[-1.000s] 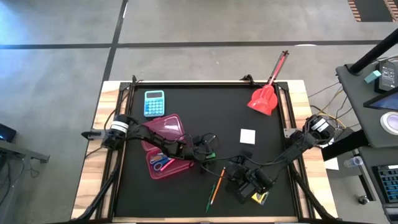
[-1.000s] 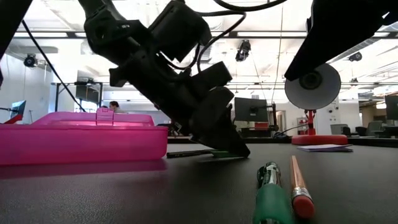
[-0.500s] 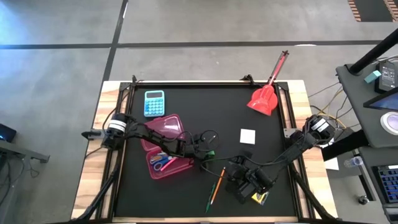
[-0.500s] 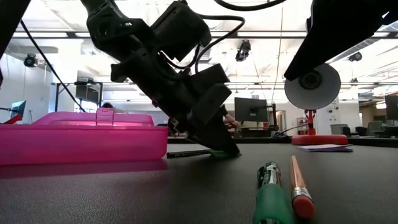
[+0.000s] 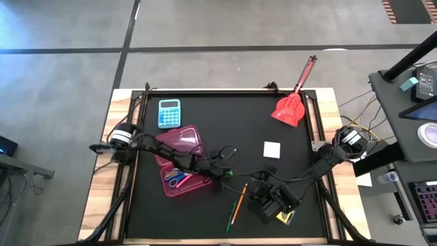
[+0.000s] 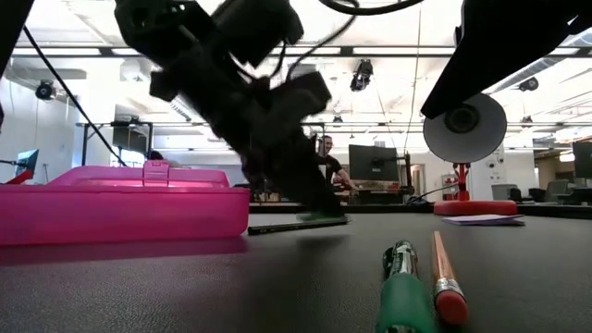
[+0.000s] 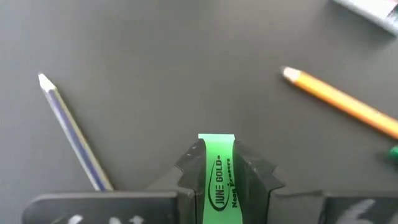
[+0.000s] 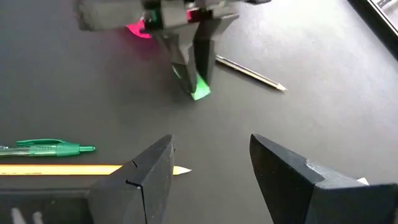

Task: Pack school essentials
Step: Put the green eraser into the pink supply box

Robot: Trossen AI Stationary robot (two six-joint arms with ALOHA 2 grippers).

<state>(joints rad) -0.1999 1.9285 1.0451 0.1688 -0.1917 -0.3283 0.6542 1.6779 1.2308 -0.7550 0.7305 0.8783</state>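
The left gripper [image 7: 216,163] was clamped on the green eraser [image 7: 217,171], just above the black table [image 5: 205,116] at the centre of the high view, right of the open pink case [image 5: 183,160] holding blue-handled scissors [image 5: 176,180]. A thin blue pencil [image 7: 73,132] lay beside it. Lower right of centre, the right gripper [image 8: 211,163] hovered with fingers apart near the orange pencil [image 5: 237,206] and green pen [image 8: 51,148].

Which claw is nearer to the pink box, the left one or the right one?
Left. The left claw, shut on the green eraser, is just beside the pink box. The right claw is open, farther away past the pencils.
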